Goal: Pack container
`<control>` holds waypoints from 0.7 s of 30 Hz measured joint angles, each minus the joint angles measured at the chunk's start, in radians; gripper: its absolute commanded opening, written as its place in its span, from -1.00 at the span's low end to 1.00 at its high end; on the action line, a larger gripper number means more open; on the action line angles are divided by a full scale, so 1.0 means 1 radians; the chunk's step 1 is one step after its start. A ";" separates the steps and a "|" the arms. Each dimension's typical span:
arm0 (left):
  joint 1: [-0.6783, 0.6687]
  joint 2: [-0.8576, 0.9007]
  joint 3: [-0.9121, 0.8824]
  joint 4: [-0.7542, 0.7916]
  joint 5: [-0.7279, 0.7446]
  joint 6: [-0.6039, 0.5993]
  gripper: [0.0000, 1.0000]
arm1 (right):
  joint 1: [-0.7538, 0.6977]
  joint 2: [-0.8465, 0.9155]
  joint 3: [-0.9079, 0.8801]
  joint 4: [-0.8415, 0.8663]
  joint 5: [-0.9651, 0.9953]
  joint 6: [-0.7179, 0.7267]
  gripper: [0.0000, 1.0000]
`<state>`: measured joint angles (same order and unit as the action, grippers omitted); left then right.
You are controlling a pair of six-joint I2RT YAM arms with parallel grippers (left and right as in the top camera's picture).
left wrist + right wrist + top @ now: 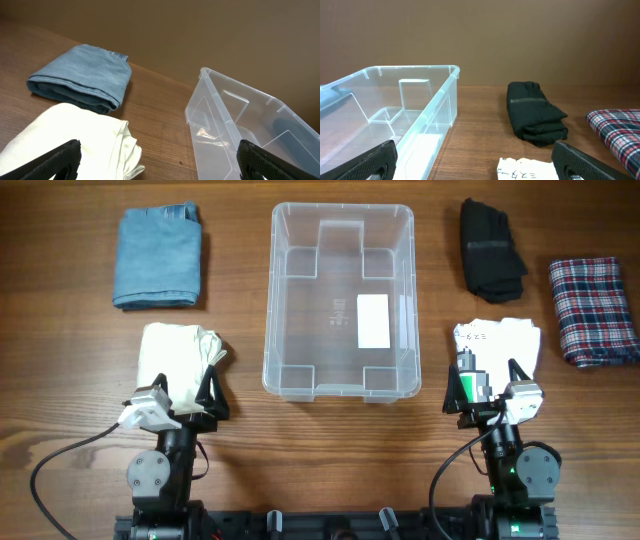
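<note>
The clear container [340,385] stands empty in the middle of the table, a white label on its base; it also shows in the left wrist view [220,115] and the right wrist view [435,107]. Folded clothes lie around it: blue denim [157,257], cream cloth [178,355], black cloth [490,250], plaid cloth [594,308] and white cloth [500,340]. My left gripper [205,395] is open and empty at the cream cloth's near edge [75,145]. My right gripper [487,388] is open and empty at the white cloth's near edge [525,170].
The wooden table [60,380] carries everything. The blue denim [85,77] lies beyond the cream cloth. The black cloth [535,112] and plaid cloth [617,130] lie right of the container. Both arm bases sit at the table's near edge.
</note>
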<state>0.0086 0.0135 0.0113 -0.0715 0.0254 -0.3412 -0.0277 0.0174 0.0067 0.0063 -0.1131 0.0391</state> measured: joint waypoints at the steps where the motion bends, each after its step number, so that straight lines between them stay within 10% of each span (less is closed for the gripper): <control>1: 0.000 0.000 0.000 0.000 0.000 0.000 1.00 | 0.000 0.000 0.000 0.000 0.000 0.000 0.99; 21: 0.000 0.008 0.000 0.000 0.000 0.000 0.99 | 0.000 0.000 0.000 0.000 0.000 0.000 0.99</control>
<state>0.0086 0.0216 0.0113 -0.0715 0.0254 -0.3412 -0.0277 0.0174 0.0067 0.0063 -0.1131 0.0387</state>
